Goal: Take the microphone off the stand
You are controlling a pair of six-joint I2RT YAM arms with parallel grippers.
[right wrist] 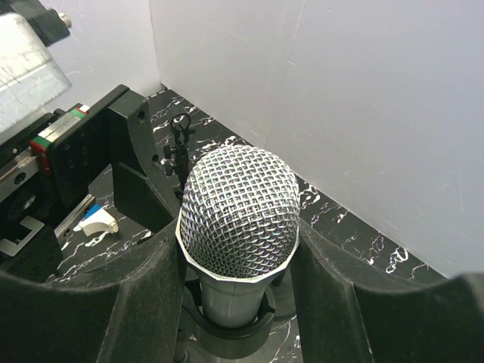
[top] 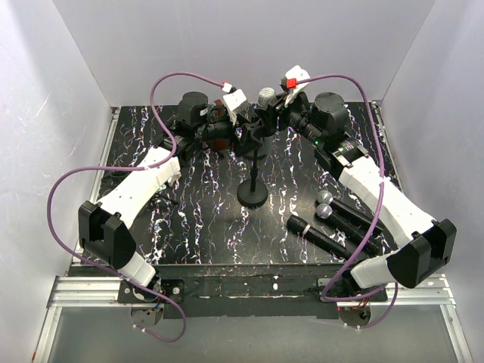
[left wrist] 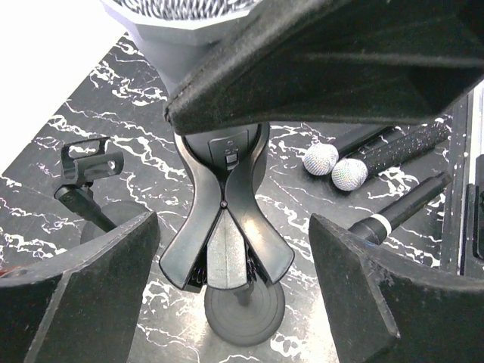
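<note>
Our right gripper (right wrist: 234,253) holds the microphone (right wrist: 238,200) standing head-up in the stand (left wrist: 243,308); our left gripper (left wrist: 233,227) gapes wide around the stand.

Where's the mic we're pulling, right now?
Top view: the microphone sits clipped in the stand at the table's back centre, between the left hand and right hand, whose fingers clasp its grille.

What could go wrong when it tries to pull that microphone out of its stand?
The clip clasps the microphone while the left gripper only straddles the clip, open, so a pull might tip the stand on its small round base. The right gripper flanks the microphone at its rounded mesh head, where its hold could slip.
</note>
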